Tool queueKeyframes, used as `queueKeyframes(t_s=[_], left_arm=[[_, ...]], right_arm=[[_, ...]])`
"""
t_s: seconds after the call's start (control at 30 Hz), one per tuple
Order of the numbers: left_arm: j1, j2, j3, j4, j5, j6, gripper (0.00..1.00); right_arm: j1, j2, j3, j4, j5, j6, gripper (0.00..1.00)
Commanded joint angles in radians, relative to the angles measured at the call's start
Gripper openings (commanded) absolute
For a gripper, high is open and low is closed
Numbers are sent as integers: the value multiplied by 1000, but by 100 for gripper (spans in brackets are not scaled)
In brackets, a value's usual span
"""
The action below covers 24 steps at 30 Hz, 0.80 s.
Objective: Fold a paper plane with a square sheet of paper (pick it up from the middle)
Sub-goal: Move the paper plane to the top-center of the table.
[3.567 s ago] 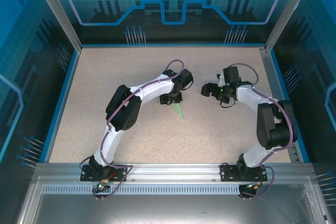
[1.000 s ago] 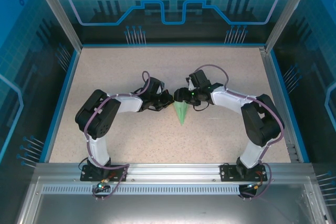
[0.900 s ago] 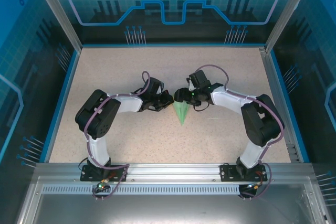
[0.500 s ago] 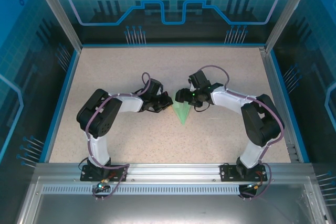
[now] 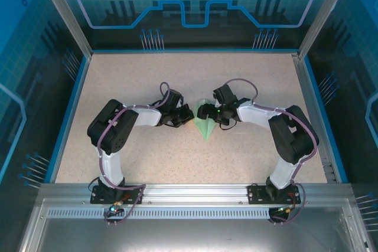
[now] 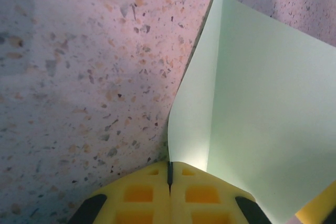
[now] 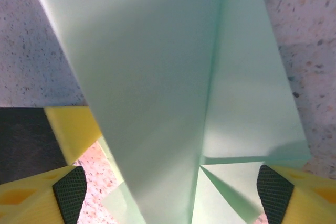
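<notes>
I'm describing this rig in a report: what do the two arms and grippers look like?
The left arm and right arm have white link shells, black joints, looping purple cables. The right wrist carries a green light. Fingers are yellow with square pockets and black oval insets.

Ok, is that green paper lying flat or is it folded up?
Folded. The paper is a narrow dart with its tip toward the arm bases. In the right wrist view its layers overlap along a centre crease.

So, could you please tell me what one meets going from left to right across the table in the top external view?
left arm's elbow → left gripper → paper plane → right arm's elbow
</notes>
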Motion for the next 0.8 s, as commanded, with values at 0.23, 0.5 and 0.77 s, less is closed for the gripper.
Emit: queueKeyframes(t_s=[0.23, 0.5, 0.77], left_arm=[[11, 22, 21, -36, -15, 25, 0], [11, 21, 28, -36, -7, 22, 0], [10, 11, 27, -43, -2, 21, 1]], right_arm=[[-16, -11, -36, 100, -66, 8, 90], [52, -24, 78, -117, 134, -36, 84], [131, 50, 245, -296, 324, -72, 77]])
